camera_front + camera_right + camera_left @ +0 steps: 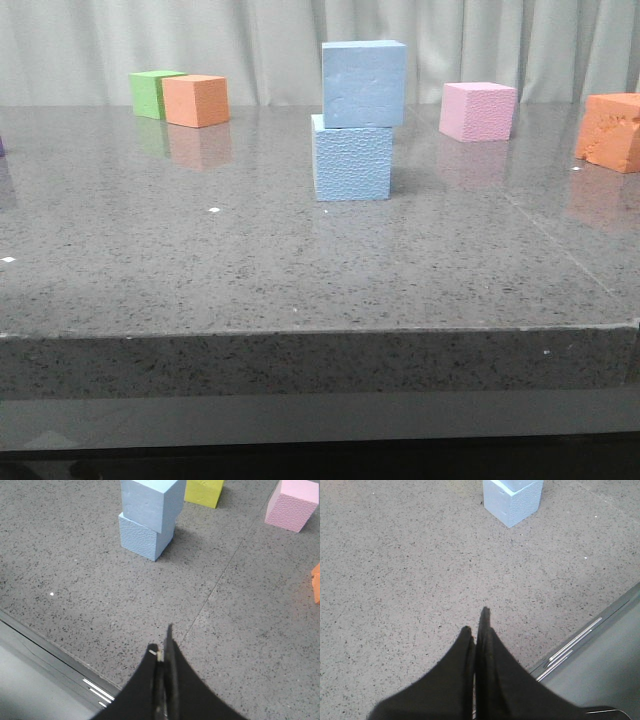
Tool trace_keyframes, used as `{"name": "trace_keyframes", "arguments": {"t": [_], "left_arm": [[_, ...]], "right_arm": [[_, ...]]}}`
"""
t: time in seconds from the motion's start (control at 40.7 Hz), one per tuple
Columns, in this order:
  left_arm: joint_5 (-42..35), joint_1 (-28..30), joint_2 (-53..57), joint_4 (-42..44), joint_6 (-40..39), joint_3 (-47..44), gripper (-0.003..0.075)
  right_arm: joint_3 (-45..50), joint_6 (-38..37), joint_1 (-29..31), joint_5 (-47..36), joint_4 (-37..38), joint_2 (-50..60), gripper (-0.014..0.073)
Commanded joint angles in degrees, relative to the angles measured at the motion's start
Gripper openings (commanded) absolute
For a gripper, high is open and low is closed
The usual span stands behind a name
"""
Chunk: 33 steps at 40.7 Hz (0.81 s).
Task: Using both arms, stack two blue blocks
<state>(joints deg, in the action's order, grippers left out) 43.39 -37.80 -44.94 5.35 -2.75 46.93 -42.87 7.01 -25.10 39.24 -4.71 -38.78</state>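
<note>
The smoother blue block point(364, 84) sits on top of the pebbly blue block point(352, 158) in the middle of the table, shifted a little to the right. The stack also shows in the right wrist view, smoother block point(151, 502) over pebbly block point(146, 536), and partly in the left wrist view point(513, 500). Neither arm shows in the front view. My left gripper point(476, 625) is shut and empty, far back from the stack near the table's edge. My right gripper point(162, 642) is shut and empty, also well back from the stack.
A green cube point(154, 93) and an orange cube point(196, 100) stand at the back left. A pink cube point(478, 110) stands back right, an orange cube point(610, 131) at the far right. A yellow cube point(204, 491) lies behind the stack. The table's front edge point(320, 335) is near.
</note>
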Motion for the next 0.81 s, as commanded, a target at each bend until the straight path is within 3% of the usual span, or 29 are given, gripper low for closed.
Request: {"name": "trace_keyframes", "arguments": {"t": [0.0, 0.196, 0.344, 0.466, 0.785], "left_arm": [[-3.95, -0.46, 0.23, -0.23, -0.09, 1.55, -0.002], [-6.42, -0.92, 3.5, -0.27, 0.01, -0.38, -0.002], [-8.2, 3.51, 11.72, -2.66, 0.01, -3.95, -0.002], [-8.4, 8.98, 18.91, -2.66, 0.01, -6.82, -0.002], [-10.69, 29.56, 32.26, -2.56, 0.01, -17.47, -0.002]], "right_arm": [[-1.41, 0.7, 0.34, -3.68, -0.04, 0.05, -0.0069], [-1.41, 0.7, 0.34, -3.62, -0.04, 0.05, -0.0069], [-1.41, 0.7, 0.34, -3.65, -0.04, 0.05, -0.0069], [-1.41, 0.7, 0.34, -3.6, -0.04, 0.05, -0.0069], [-1.41, 0.7, 0.34, -3.65, -0.04, 0.05, -0.0069]]}}
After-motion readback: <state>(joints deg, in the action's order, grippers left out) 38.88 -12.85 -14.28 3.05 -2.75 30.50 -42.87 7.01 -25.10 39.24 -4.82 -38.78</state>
